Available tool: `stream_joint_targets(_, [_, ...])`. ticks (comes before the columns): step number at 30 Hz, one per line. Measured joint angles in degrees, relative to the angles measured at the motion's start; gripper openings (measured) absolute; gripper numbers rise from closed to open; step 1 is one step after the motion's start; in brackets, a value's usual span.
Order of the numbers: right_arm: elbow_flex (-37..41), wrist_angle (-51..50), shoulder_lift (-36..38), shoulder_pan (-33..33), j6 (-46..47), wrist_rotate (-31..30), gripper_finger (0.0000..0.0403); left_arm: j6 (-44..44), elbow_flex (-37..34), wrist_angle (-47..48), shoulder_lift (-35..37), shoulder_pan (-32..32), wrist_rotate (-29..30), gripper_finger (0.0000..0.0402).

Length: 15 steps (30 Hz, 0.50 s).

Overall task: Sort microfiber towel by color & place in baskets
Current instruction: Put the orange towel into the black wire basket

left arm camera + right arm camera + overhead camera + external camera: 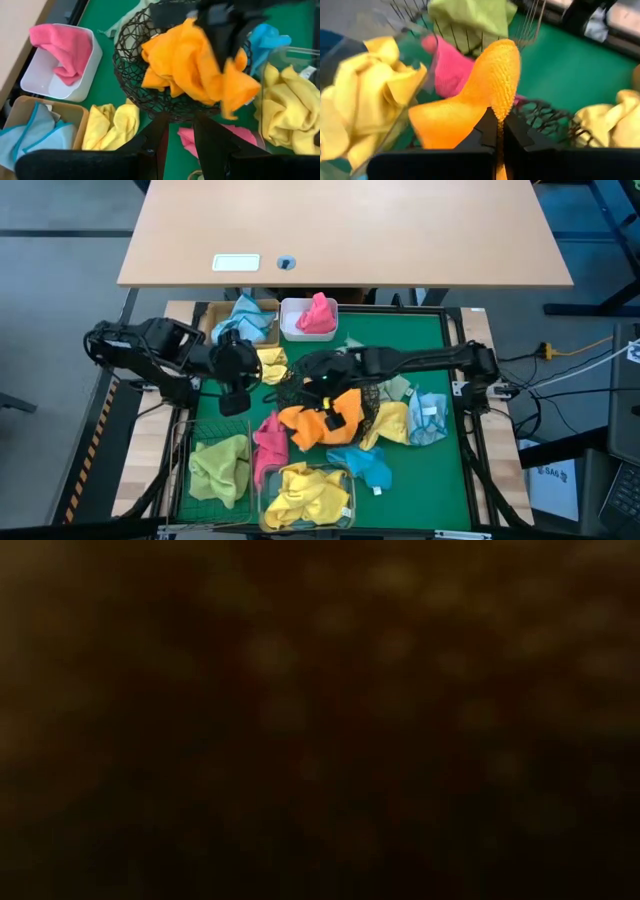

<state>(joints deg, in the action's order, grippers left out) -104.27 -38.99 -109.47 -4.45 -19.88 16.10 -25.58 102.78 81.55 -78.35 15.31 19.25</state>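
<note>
The right gripper [500, 131] has its jaws clamped on an orange towel [470, 107], which hangs just over the wire bowl [131, 75] beneath them. The left gripper [177, 132], jaws parted and empty, waits just beside the bowl.

Tan desk [400, 230] beyond green mat [440, 470]; white label [236, 263] on desk

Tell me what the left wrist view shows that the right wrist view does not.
Only the left wrist view shows the white tub with a pink towel, the tan tray with a light blue towel, and the right gripper from outside. Only the right wrist view shows the green towel in the wire basket. Both show the orange towel and black wire bowl.
</note>
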Motion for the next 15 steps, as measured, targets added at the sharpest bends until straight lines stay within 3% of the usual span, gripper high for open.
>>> stream_joint_targets(7, [0.0, -1.8, -5.2, 0.0, 0.0, -1.2, 0.0007, -2.0, 0.0, 0.0, 0.0, 2.0, 1.2, 0.0085])
stream_joint_targets(15, [0.0, -6.4, -10.4, 0.0, 0.1, -6.7, 0.0007, -2.4, 0.0, 0.0, 0.0, 2.5, 2.0, 0.0085])
